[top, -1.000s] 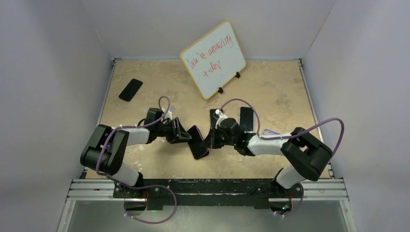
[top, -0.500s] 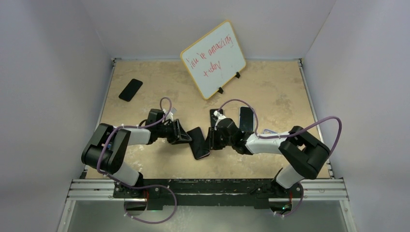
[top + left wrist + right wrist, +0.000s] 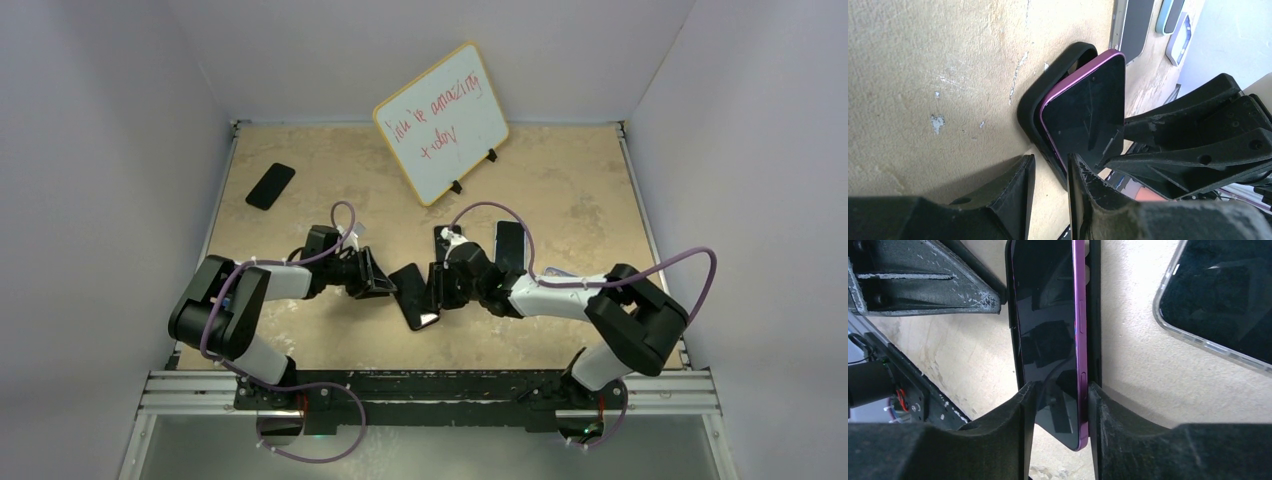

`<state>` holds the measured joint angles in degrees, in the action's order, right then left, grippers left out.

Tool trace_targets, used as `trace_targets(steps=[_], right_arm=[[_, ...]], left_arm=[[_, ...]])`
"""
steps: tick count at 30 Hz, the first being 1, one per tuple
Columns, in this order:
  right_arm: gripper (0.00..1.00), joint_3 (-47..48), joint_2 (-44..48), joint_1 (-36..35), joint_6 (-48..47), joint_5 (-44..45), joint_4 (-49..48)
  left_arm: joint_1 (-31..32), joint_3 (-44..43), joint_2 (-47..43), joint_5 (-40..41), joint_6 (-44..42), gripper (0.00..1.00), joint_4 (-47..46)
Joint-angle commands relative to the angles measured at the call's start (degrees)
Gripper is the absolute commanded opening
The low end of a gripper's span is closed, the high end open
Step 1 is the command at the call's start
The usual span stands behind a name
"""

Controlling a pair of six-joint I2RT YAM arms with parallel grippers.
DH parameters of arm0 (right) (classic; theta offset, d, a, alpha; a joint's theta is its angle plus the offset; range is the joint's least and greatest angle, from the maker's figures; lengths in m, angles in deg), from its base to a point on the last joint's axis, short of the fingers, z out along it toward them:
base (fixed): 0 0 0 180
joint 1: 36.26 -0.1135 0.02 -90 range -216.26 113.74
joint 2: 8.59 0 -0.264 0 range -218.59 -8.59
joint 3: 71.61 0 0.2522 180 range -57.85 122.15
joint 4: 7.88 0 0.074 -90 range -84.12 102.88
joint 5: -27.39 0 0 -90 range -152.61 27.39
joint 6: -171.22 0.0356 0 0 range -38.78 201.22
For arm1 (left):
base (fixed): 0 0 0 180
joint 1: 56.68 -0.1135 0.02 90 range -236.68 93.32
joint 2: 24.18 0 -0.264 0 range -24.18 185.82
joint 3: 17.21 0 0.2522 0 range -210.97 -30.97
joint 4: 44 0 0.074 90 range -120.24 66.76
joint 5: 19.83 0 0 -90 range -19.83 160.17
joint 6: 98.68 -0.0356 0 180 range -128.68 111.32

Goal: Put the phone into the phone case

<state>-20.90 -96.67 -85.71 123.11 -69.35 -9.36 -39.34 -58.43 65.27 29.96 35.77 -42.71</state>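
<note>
The purple-edged phone (image 3: 1088, 115) lies screen up, partly seated in the black phone case (image 3: 1048, 90), near the table's middle (image 3: 417, 300). My left gripper (image 3: 1050, 160) is at the case's near corner. Its jaws are narrowly open with bare table between them, and its right finger (image 3: 1083, 190) overlaps the phone's end. From the other side my right gripper (image 3: 1062, 390) stands open astride the phone's (image 3: 1048, 330) end. One finger (image 3: 1098, 410) rests against the case wall (image 3: 1094, 315). In the top view the grippers (image 3: 385, 283) (image 3: 436, 290) flank the phone.
A tilted whiteboard (image 3: 441, 122) stands at the back. A bare black phone (image 3: 270, 186) lies at the far left. A second phone in a clear case (image 3: 509, 245) lies just behind my right wrist, close beside the right finger (image 3: 1218, 295).
My right jaws have gone from shut to open around the phone's end. The left jaws have narrowed. Phone and case have shifted slightly to the right.
</note>
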Motion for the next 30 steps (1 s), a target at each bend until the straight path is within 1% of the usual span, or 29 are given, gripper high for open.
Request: trace_targets(steps=[1, 4, 7, 11, 14, 20, 25, 30], right_arm=[[0.45, 1.8, 2.7, 0.2, -2.6, 3.6, 5.9], [0.45, 2.2, 3.7, 0.2, -2.9, 4.9, 7.5], [0.42, 2.6, 3.6, 0.2, -3.4, 5.4, 8.2], [0.29, 2.4, 2.8, 0.2, -3.9, 4.7, 7.2], [0.24, 2.0, 1.9, 0.2, -3.3, 3.9, 4.4], [0.21, 1.2, -2.2, 0.1, -0.8, -0.4, 0.2], [0.2, 1.7, -3.4, -0.1, -1.1, -1.5, 0.1], [0.2, 3.5, -3.8, -0.1, -2.7, -1.5, 2.1]], left_arm=[[0.2, 0.5, -0.2, -1.0, 0.8, 0.31, -2.3], [0.2, 0.7, -0.7, -1.0, 1.1, 0.31, -2.4], [0.2, 0.9, -0.9, -1.6, 1.7, 0.32, -3.1], [0.3, 1.6, -0.3, -3.1, 3.5, 0.34, -6.1], [0.8, 2.0, -0.2, -3.0, 4.0, 0.34, -7.3], [1.7, 2.7, 1.3, -2.6, 4.3, 0.33, -9.2], [2.2, 3.0, 2.1, -2.4, 4.7, 0.31, -10.9], [2.4, 2.8, 1.5, -1.9, 4.7, 0.3, -10.7]])
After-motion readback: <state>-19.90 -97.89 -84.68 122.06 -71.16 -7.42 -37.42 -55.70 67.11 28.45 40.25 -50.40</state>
